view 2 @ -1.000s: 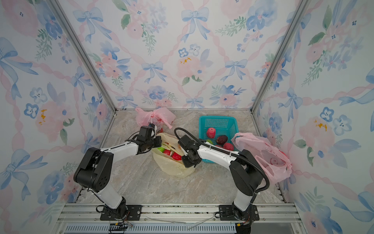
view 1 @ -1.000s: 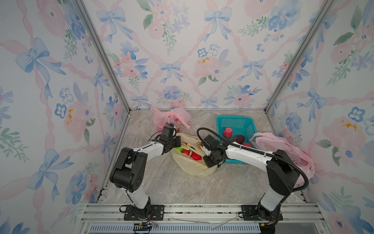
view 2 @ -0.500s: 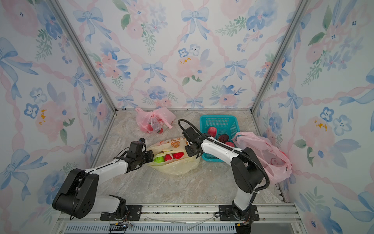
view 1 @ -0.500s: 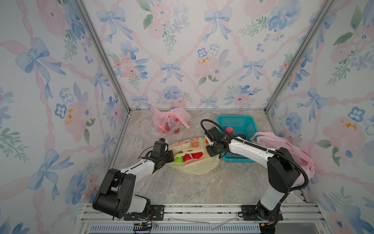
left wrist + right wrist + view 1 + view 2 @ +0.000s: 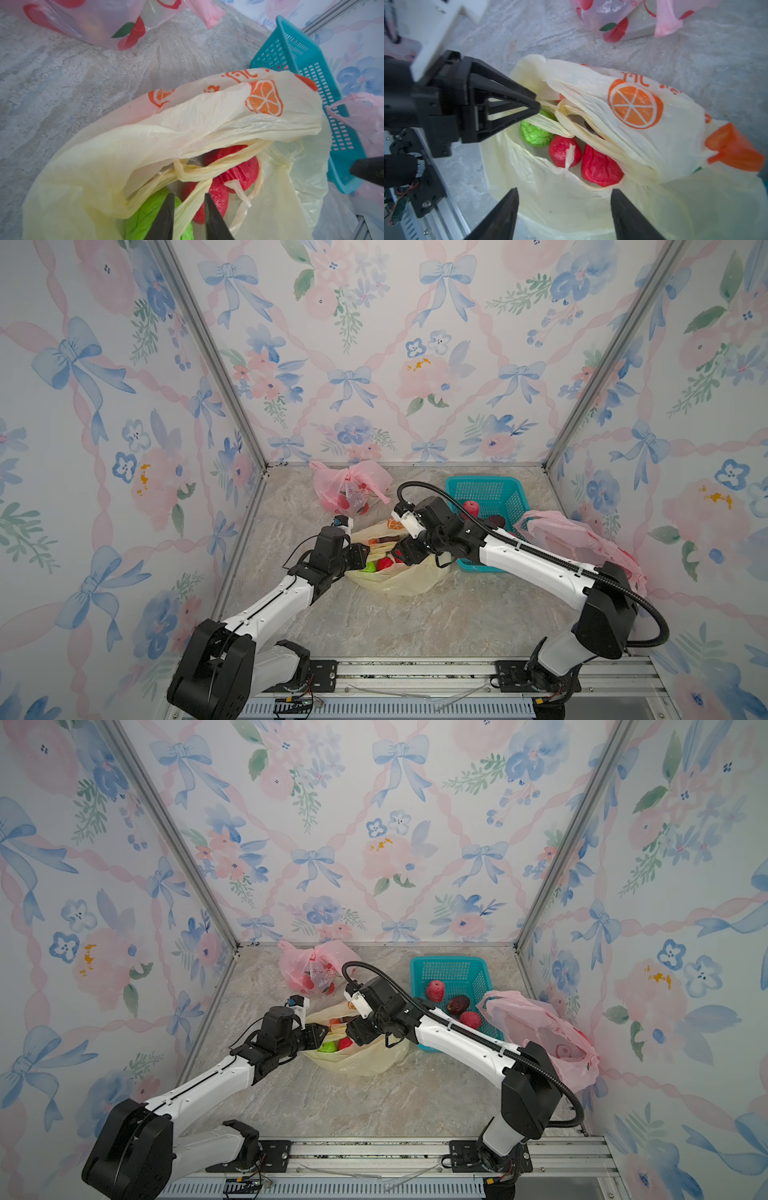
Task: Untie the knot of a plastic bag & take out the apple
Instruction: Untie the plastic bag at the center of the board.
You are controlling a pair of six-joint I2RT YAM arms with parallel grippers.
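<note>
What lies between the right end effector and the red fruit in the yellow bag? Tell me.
Only the near lip of the yellow bag, thin plastic, lies between the open right end effector and the red fruit; the right wrist view shows it.

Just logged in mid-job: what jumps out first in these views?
The cream orange-print bag at table centre gapes, showing red fruit and a green one inside. The left gripper is opening around its twisted handle strand; the right gripper hangs open over the mouth.
</note>
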